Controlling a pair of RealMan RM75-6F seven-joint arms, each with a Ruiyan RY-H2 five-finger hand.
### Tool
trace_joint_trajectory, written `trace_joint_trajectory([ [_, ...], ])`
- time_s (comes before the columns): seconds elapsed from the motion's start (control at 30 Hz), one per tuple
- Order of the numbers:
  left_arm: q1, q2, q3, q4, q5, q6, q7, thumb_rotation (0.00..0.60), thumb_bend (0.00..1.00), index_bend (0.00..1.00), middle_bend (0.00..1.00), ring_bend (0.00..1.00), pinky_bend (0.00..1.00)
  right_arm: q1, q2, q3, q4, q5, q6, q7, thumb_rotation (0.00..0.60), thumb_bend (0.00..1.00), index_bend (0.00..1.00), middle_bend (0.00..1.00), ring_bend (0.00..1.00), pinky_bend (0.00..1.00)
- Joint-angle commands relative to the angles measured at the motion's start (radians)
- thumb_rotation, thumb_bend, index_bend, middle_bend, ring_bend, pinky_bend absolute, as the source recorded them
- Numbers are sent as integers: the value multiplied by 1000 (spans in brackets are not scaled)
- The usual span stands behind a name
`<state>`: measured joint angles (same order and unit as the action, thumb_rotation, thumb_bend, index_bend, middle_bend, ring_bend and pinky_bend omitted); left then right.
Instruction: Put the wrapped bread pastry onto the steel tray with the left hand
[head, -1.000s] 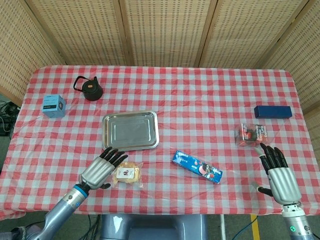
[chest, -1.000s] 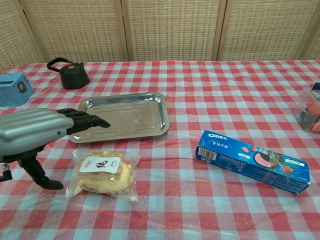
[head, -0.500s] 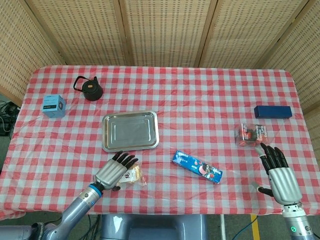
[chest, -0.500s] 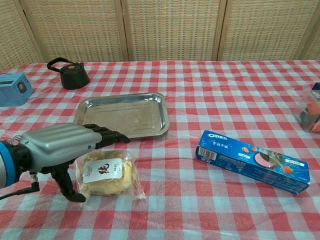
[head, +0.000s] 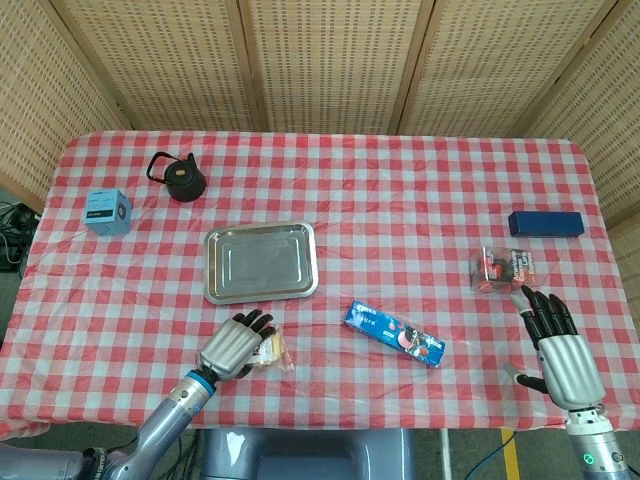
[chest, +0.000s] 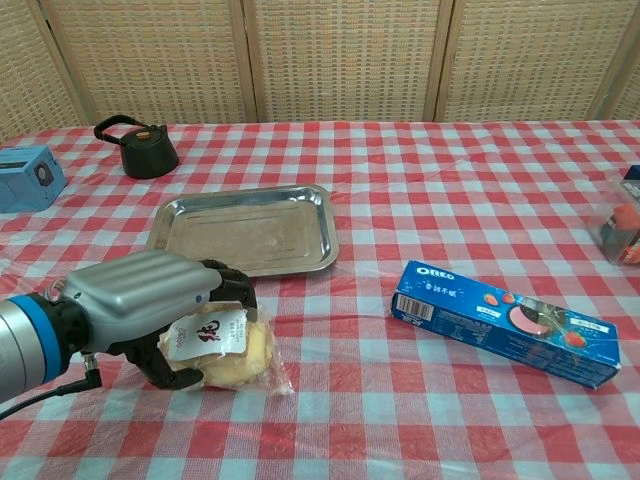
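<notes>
The wrapped bread pastry (chest: 238, 352), in clear film with a white label, lies on the checked cloth just in front of the steel tray (chest: 245, 230). My left hand (chest: 150, 295) covers it from the left. The fingers curl over its top and the thumb sits at its near side, so the hand grips it and its label end is tipped up. In the head view only the pastry's right edge (head: 273, 348) shows past the left hand (head: 235, 345), below the bare tray (head: 260, 262). My right hand (head: 558, 350) hangs open above the table near the front right edge.
A black kettle (head: 178, 176) and a light blue box (head: 108, 211) stand at the back left. A blue Oreo box (chest: 505, 322) lies right of the pastry. A clear packet with red contents (head: 503, 269) and a dark blue box (head: 545, 223) sit at the right.
My left hand slid right over the pastry and its fingers curled around it. The pastry shifted a little and tipped up. The right hand stayed still.
</notes>
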<state>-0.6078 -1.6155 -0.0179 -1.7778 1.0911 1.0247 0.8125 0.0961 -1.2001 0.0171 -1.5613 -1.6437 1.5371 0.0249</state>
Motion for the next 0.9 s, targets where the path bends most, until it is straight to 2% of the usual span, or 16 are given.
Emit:
trace_joint_trajectory([
  [0.03, 1, -9, 8, 9, 9, 10, -3, 600, 560, 403, 218, 196, 373, -1, 0, 0, -1, -1, 1, 1, 600, 51, 0, 0, 0, 0],
  [0.37, 10, -15, 14, 23, 77, 53, -68, 600, 571, 423, 231, 206, 385, -1, 2, 0, -1, -2, 2, 4, 600, 51, 0, 0, 0, 0],
  [0.77, -6, 100, -69, -5, 109, 99, -117, 600, 561, 423, 231, 206, 376, -1, 1, -1, 0, -4, 3, 6, 600, 51, 0, 0, 0, 0],
  [0.9, -33, 136, -109, 13, 82, 85, -112, 600, 557, 423, 231, 206, 373, 1, -1, -2, 2, -3, -5, 3, 600, 51, 0, 0, 0, 0],
])
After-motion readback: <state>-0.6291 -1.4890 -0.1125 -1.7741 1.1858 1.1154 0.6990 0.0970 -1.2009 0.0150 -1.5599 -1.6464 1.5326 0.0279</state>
